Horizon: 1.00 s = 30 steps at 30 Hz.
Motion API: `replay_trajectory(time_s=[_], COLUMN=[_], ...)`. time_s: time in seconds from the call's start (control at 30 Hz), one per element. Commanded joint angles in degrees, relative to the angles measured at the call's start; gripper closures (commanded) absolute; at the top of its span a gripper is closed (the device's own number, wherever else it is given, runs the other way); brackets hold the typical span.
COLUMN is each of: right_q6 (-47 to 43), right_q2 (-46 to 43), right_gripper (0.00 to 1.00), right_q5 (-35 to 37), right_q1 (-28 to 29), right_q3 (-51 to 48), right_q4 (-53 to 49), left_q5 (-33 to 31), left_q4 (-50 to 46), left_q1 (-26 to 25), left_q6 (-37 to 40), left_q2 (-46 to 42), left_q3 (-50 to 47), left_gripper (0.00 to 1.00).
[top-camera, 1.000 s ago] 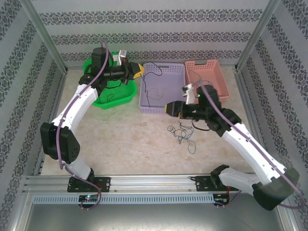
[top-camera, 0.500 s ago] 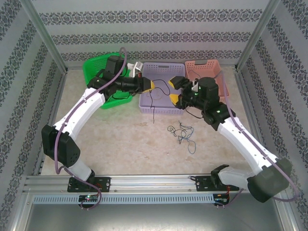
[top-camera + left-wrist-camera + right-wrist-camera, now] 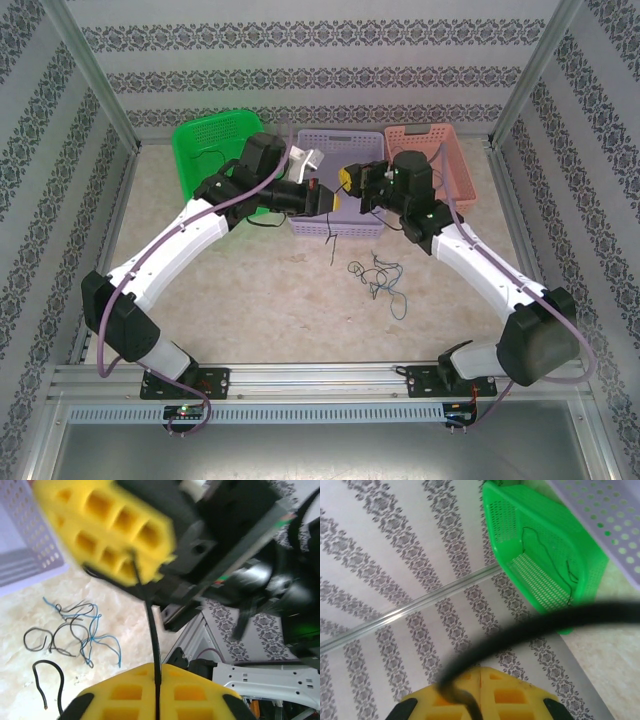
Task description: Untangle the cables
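Left gripper (image 3: 157,692), with gridded yellow pads, is clamping down on a thin black cable (image 3: 152,625). Right gripper (image 3: 480,694) is pinching the same strand a short way along, jaws pressed together. Both are meeting just above the front wall of the perforated lilac plastic basket (image 3: 340,145). The cable's free tail is dangling toward the marbled beige tabletop (image 3: 250,290). A loose tangle of thin black and blue wires (image 3: 378,277) is lying on the tabletop near that basket, apart from both grippers. A squiggly black wire (image 3: 540,545) is sitting in the perforated green plastic basket (image 3: 520,525).
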Motion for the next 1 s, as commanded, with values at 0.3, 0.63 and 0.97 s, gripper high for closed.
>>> replay_trajectory(time_s=[0.3, 0.63, 0.97], right_q6=[-15.4, -23.7, -32.6], right_q2=[-2.0, 5.7, 6.0], right_gripper=[1.00, 1.00, 1.00], right_q5=[-9.3, -31.0, -40.3], right_q1=[-4.4, -5.5, -3.1], right_q3=[-4.1, -0.9, -1.7], right_q4=[20.1, 39.2, 36.3], left_q5=[-19.0, -20.1, -21.3], left_q4=[15.8, 26.9, 37.6], left_q1=[3.6, 4.3, 3.3], left_q6=[-37.5, -79.8, -95.9], left_q2=[-11.8, -7.5, -5.2], left_q3=[-8.2, -14.1, -17.0], left_gripper=[0.45, 0.36, 0.20])
